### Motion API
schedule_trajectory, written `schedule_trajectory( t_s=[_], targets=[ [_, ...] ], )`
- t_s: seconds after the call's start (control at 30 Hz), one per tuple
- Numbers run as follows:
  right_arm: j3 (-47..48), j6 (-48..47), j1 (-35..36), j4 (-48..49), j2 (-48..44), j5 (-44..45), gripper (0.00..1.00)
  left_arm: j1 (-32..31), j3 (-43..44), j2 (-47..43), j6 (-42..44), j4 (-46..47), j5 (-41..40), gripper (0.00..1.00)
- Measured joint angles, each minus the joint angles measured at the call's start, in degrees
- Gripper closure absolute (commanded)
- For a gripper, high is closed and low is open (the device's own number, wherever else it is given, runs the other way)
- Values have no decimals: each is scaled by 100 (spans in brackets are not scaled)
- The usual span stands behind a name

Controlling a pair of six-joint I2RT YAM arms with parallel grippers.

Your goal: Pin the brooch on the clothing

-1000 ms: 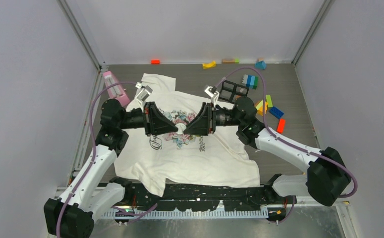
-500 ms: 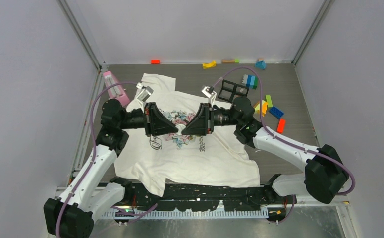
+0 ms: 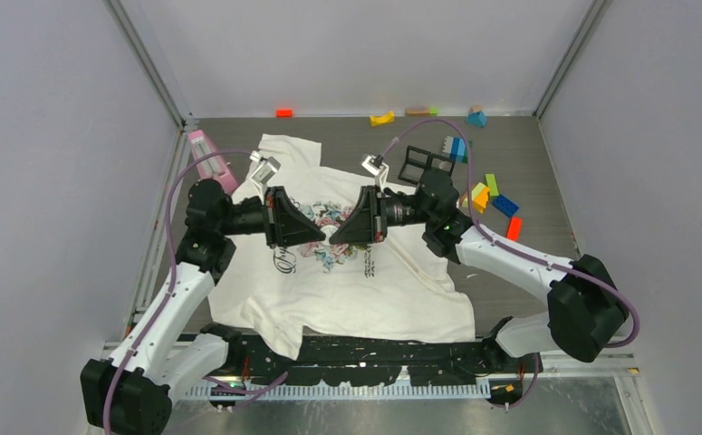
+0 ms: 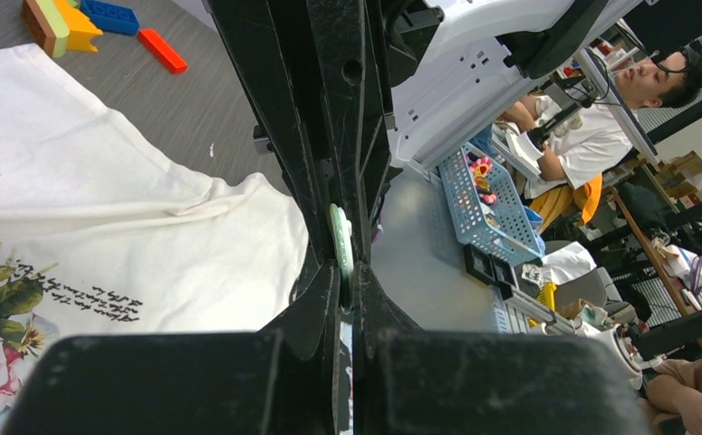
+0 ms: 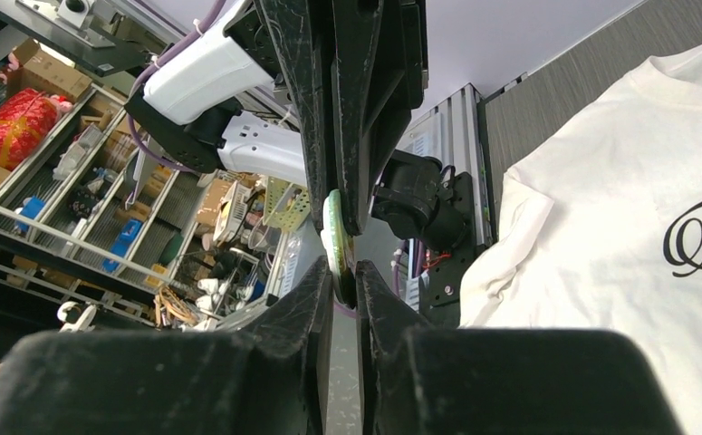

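Note:
The clothing, a white T-shirt [image 3: 365, 290] with a rose print and dark lettering, lies flat on the table under both arms. Above its chest the two grippers meet tip to tip. My left gripper [image 3: 320, 237] is shut on the brooch [image 4: 341, 240], a thin pale green disc seen edge-on. My right gripper [image 3: 337, 236] comes from the opposite side, and its fingertips pinch the other rim of the brooch [image 5: 333, 237]. The brooch hangs clear of the T-shirt [image 4: 102, 208]. Its pin is hidden.
Coloured toy blocks [image 3: 492, 195] lie right of the shirt beside a black grid frame [image 3: 424, 165]. More blocks [image 3: 382, 118] line the far wall. A pink object [image 3: 209, 159] sits at the left edge. Grey walls enclose the table.
My right arm has slid left toward the left gripper, and its jaws have narrowed down onto the brooch. The left arm has held still.

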Motion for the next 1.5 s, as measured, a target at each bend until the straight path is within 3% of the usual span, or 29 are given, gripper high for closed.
schedule_trajectory(
  t_s=[0.4,0.47,0.57,0.73,0.8,1.07,1.23,1.5],
  targets=[
    [428,-160,-68,-828,291,-205,98,-2,-4,55,107,-201,-153,100],
    [442,-195,-85,-914,308,-216,92,-4,-2,55,243,-376,-234,100],
    [437,-299,-92,-1106,315,-164,74,-26,127,46,763,-1123,-494,100],
    [433,-667,-39,-1659,184,404,36,-138,487,48,1552,-2181,-1060,100],
    [426,-955,-2,-2044,-20,726,28,-68,492,52,1635,-2306,-1217,100],
    [437,-2135,31,-3834,-1270,2028,18,496,457,245,1394,-2345,-1534,100],
    [549,-2343,-103,-5027,-1600,3589,18,549,452,260,1399,-2417,-1707,100],
    [444,-1993,-1773,-6304,-782,5053,22,581,542,184,1939,-3351,-2793,100]
  ],
)
